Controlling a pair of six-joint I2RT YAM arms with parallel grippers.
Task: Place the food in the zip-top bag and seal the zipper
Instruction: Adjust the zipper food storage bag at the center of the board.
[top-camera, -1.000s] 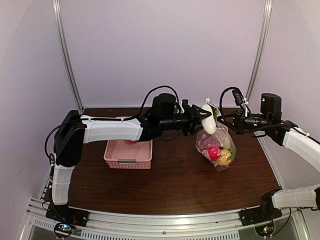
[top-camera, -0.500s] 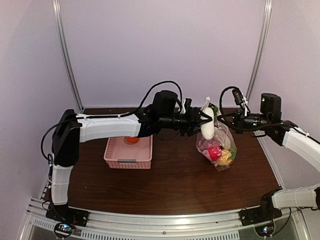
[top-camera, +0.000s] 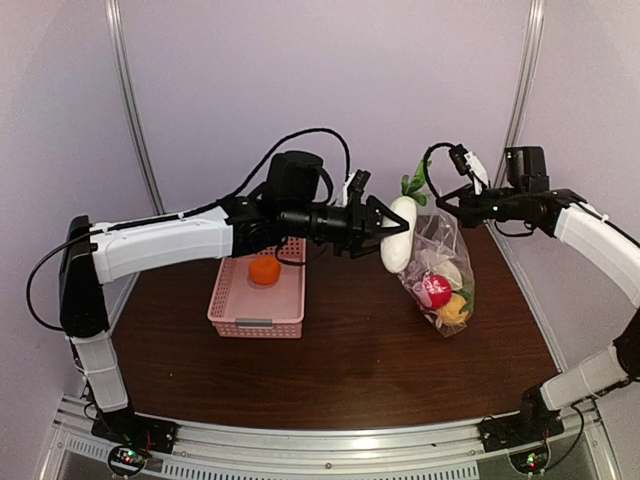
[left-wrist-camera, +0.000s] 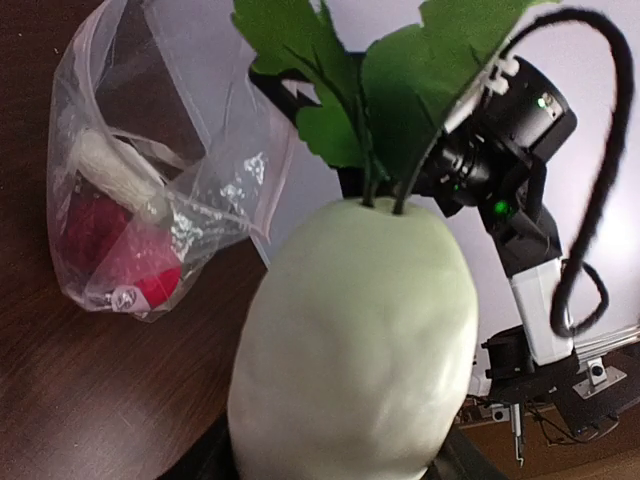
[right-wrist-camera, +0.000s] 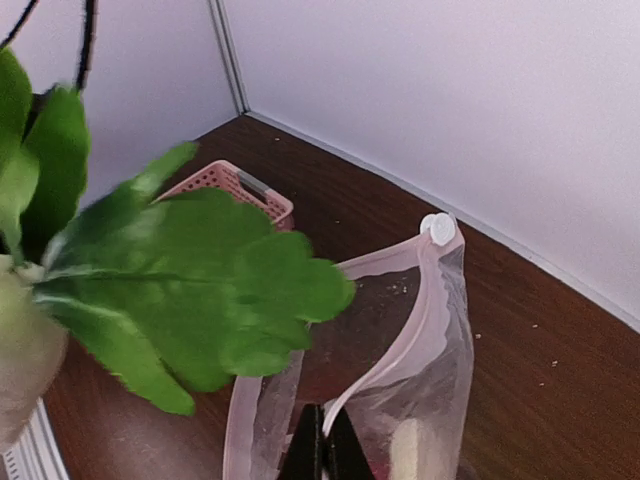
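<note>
My left gripper (top-camera: 383, 229) is shut on the whitish-and-green radish (top-camera: 397, 236), held in the air just left of the zip-top bag (top-camera: 441, 262), leaves (top-camera: 412, 183) up. In the left wrist view the radish (left-wrist-camera: 355, 340) fills the frame, with the bag (left-wrist-camera: 150, 160) behind it. My right gripper (top-camera: 449, 198) is shut on the bag's mouth edge and holds it up. In the right wrist view the fingertips (right-wrist-camera: 322, 452) pinch the zipper (right-wrist-camera: 405, 335), and the mouth gapes open. A red piece (top-camera: 434, 291), a yellow piece (top-camera: 452, 310) and a whitish piece lie in the bag. An orange piece (top-camera: 264, 271) sits in the pink basket (top-camera: 243, 309).
The pink basket stands left of centre on the dark brown table (top-camera: 350, 370). Its rim also shows in the right wrist view (right-wrist-camera: 240, 187). A white slider (right-wrist-camera: 438, 229) sits at the far end of the zipper. Walls close in the table at the back and sides.
Both arms have moved. The left gripper has lifted the radish higher, still beside the bag's mouth. The right gripper has pulled the bag's mouth toward the back. The orange piece now shows uncovered in the basket.
</note>
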